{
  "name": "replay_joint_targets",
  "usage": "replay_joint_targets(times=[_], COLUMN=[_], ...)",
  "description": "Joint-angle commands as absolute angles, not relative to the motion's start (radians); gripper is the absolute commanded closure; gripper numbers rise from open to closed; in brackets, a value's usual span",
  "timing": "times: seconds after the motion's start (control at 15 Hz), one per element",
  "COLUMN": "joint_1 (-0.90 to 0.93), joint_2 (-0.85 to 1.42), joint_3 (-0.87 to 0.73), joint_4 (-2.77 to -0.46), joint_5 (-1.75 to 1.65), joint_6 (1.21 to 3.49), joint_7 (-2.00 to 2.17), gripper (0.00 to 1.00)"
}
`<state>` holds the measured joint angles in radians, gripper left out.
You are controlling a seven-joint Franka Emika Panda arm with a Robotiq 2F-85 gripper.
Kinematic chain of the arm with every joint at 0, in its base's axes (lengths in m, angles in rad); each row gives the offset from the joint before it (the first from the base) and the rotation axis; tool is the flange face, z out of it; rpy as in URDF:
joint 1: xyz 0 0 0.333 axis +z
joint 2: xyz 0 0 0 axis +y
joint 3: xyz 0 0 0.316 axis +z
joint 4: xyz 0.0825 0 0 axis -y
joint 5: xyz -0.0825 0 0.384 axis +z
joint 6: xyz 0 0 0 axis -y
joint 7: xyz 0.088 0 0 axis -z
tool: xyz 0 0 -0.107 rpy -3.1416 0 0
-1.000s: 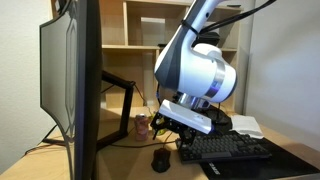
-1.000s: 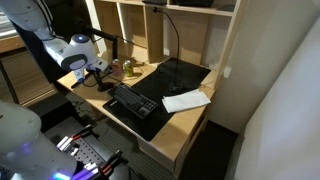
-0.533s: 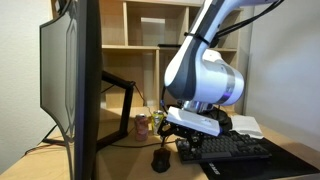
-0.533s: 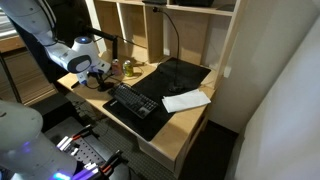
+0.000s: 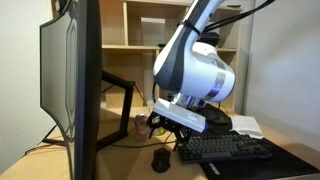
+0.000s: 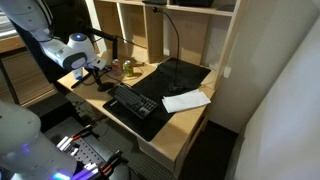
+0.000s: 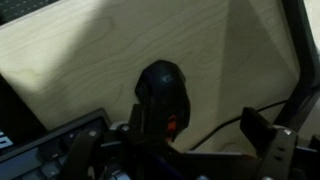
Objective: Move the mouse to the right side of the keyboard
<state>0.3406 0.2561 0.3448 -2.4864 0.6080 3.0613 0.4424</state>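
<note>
So: mouse (image 7: 160, 85) sits on the bare wood desk (image 7: 70, 60), black dome, thin cable (image 7: 222, 124) running past it. In an exterior view the mouse (image 5: 160, 160) lies just beside the end of the keyboard (image 5: 226, 148), on the side toward the monitor (image 5: 70, 85); can't tell if the two touch. Gripper (image 7: 178, 128) hangs over the mouse, fingers (image 7: 268, 135) spread wide apart, nothing held; the mouse shows btwn them in wrist view. In an exterior view the gripper (image 5: 163, 124) is clear of the mouse w/ a gap under it. White paper (image 6: 186, 100) lies near the keyboard's other end.
</note>
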Motion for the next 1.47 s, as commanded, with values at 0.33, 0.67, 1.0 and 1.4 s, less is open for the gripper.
replay_joint_targets(times=[0.33,0.67,1.0,1.4], joint_1=[0.344,0.335,0.349,0.344], joint_2=[0.258,0.264,0.256,0.03], joint_3=[0.336,0.355,0.341,0.191], joint_4=[-2.489,-2.483,-2.493,-2.529], joint_5=[0.574,0.583,0.571,0.309], joint_6=[3.082,3.119,3.13,2.976], joint_7=[0.483,0.487,0.491,0.583], gripper=[0.0,0.0,0.0,0.0])
